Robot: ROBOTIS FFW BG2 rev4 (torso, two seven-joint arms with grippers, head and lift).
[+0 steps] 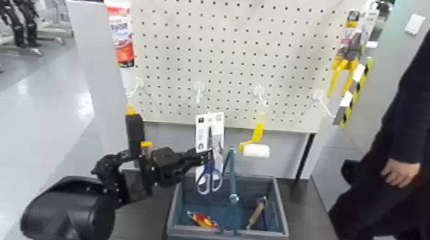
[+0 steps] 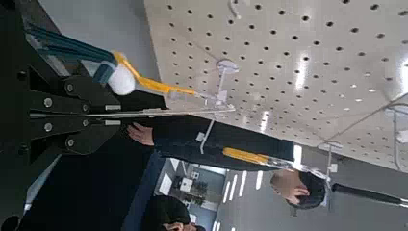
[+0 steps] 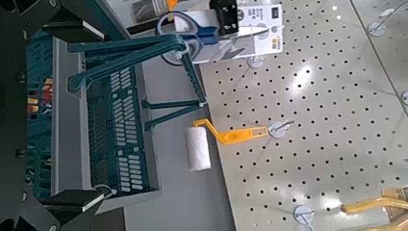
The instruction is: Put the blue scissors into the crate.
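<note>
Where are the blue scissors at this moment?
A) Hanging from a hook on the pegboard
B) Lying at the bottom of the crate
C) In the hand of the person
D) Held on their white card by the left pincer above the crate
D: in the head view the left pincer holds the blue scissors by their card, hanging over the back rim of the crate.

Bright overhead light glares off the pegboard and floor; picture edges look soft.
</note>
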